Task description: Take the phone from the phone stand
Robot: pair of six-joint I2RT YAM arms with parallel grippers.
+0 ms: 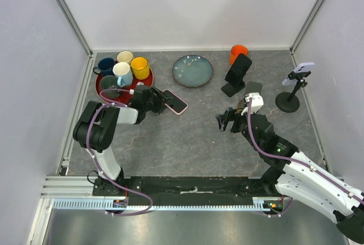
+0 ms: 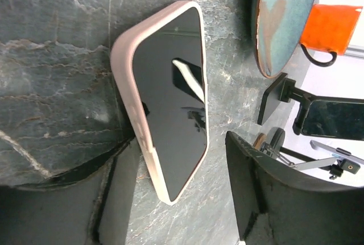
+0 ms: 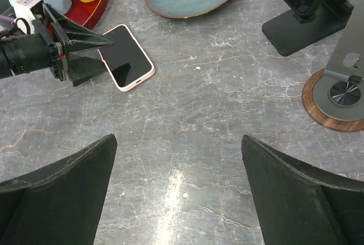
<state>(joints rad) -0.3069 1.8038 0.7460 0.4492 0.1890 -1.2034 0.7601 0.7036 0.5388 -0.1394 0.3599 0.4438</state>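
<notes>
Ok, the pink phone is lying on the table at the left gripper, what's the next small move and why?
Probably draw the left gripper straight back off the pink phone. It lies flat on the table, screen up, and the jaws stand open either side of its end, one finger clear of the case, so a level retreat shouldn't drag it.

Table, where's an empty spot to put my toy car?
Bare grey stone table top lies in the middle, between the pink-cased phone and the right gripper, and along the near edge. It's crowded at the back: red tray of mugs, blue-green plate, black phone stand.
</notes>
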